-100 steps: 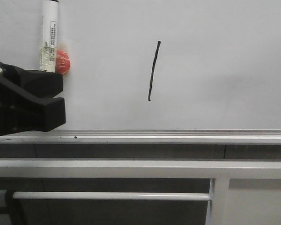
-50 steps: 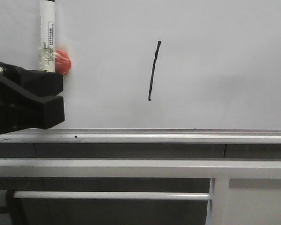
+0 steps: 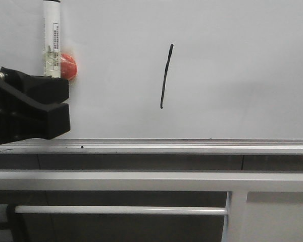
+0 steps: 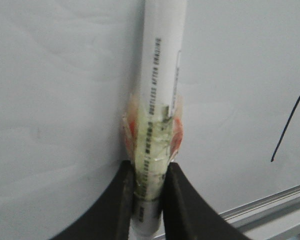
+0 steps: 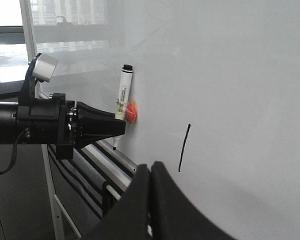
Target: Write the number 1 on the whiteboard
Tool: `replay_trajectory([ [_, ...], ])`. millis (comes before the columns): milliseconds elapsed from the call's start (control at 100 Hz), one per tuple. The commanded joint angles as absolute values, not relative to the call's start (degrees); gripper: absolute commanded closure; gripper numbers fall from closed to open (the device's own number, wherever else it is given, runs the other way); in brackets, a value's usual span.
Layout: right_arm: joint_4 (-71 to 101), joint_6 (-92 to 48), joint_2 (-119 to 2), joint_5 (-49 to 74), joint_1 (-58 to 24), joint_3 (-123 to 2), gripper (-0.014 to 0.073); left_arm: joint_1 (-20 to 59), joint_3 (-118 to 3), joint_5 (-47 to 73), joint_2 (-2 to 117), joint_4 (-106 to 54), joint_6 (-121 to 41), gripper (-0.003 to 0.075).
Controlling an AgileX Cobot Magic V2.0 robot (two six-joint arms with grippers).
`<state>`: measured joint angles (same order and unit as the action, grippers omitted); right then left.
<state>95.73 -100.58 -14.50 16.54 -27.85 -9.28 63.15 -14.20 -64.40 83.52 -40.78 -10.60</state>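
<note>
The whiteboard [image 3: 232,65] fills the front view, with its silver ledge rail [image 3: 166,146] below. The number 1 [image 3: 165,75] is a thin, slanted black stroke at the board's middle. It also shows in the left wrist view [image 4: 290,120] and the right wrist view [image 5: 184,147]. My left gripper [image 3: 60,103] is at the far left, well to the left of the stroke. It is shut on a white marker [image 4: 157,100] wrapped with tape and an orange-red piece [image 3: 68,67]. The marker's black tip [image 5: 114,148] points down. My right gripper [image 5: 151,172] is shut and empty, in front of the board.
A small black dot [image 3: 82,147] sits on the ledge rail. Grey-white frame bars [image 3: 141,180] run below the board, with a thinner bar [image 3: 116,209] lower down. My left arm [image 5: 40,125] reaches along the board's edge.
The marker in my left gripper has shifted very slightly to the left. The stroke and the board are unchanged.
</note>
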Motion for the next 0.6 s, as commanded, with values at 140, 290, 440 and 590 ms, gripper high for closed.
replay_trajectory([
  [140, 96.43, -100.92, -14.95, 17.62, -27.57, -10.87, 0.0657, 62.52, -15.55, -79.37, 82.44, -40.88, -9.87, 0.0740],
  [290, 96.43, -100.92, -14.95, 17.62, -27.57, -10.87, 0.0657, 62.52, -15.55, -79.37, 82.44, -40.83, -9.87, 0.0733],
  [440, 96.43, -100.92, -14.95, 17.62, -27.57, -10.87, 0.0657, 62.52, -15.55, -79.37, 82.44, -40.83, -9.87, 0.0656],
  [590, 96.43, -100.92, -14.95, 17.62, -27.57, -10.87, 0.0657, 62.52, -15.55, -79.37, 82.44, -40.83, -9.87, 0.0612],
])
